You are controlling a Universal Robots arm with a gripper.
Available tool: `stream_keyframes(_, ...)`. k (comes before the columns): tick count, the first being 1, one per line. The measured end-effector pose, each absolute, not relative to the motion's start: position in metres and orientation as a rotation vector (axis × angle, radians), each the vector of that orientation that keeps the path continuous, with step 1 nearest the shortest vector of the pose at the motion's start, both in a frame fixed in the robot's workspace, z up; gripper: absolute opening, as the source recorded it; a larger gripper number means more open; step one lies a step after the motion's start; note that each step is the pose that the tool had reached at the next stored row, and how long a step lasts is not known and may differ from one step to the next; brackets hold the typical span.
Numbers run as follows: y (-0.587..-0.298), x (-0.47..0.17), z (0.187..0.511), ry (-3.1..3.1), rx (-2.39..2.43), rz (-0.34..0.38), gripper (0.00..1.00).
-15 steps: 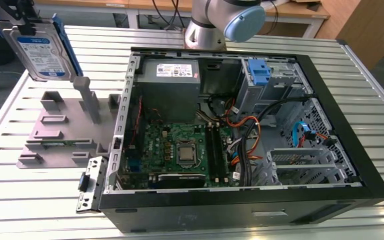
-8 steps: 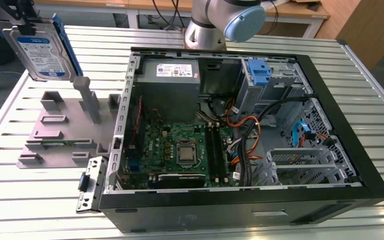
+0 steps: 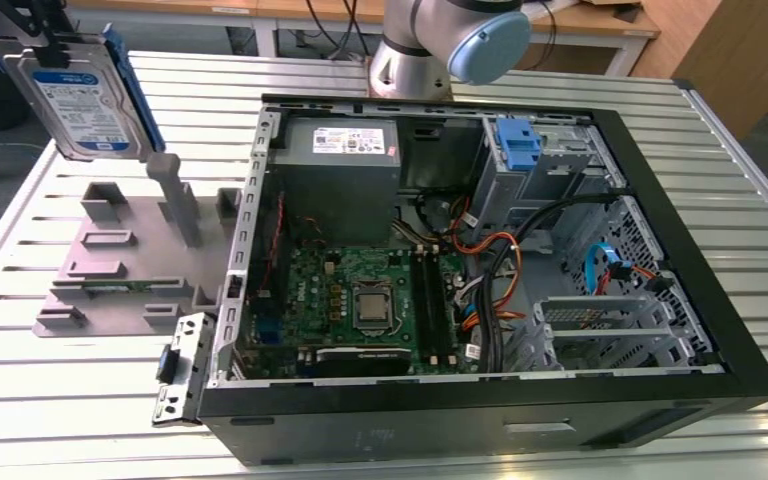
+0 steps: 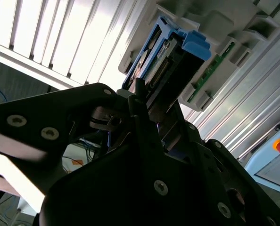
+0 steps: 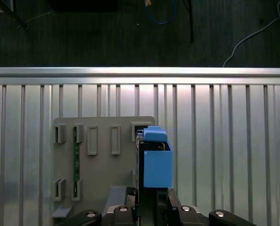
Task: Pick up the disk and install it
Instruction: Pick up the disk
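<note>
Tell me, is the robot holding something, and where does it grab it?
Yes. The gripper holds the disk by its upper end, up in the air.

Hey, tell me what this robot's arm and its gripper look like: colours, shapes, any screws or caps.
The arm is a silver-grey metal tube with rounded joints, one of them closed by a pale blue cap. The gripper is matte black, built of flat, angular plates and slim dark fingers, fastened with small round silver screws that show in both wrist views.
</note>
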State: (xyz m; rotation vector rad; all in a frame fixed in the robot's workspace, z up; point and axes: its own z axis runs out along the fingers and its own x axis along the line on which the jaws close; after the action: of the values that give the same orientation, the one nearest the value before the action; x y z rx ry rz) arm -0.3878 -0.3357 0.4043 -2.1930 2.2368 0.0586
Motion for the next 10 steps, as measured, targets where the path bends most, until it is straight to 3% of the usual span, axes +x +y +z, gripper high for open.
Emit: stream_keyframes(10, -0.3357, -0.3879, 0.4139, 2.236, -2.193, 0.058, 0.35)
